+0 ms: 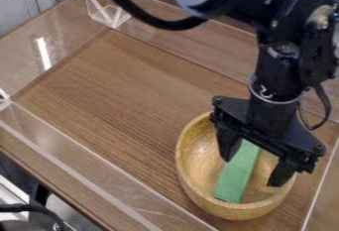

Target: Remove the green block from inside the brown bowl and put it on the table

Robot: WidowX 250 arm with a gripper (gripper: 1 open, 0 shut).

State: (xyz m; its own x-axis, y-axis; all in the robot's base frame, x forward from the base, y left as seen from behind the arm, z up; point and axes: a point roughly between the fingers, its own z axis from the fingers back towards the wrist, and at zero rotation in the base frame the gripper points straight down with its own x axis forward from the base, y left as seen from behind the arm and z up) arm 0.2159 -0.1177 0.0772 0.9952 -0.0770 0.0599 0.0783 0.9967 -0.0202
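Hand (257, 160) open astride green block (239, 174) inside brown bowl (199, 173)

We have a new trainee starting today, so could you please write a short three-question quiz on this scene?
1. True or false: the green block lies inside the brown bowl.
2. The gripper is: A) open over the block, B) shut on the block, C) away at the table's far corner.
3. Fill in: the bowl sits on the ___.

Key: 1 true; 2 A; 3 table.

Lab bench: acrylic-walled table (93, 96), robot arm (284, 66)
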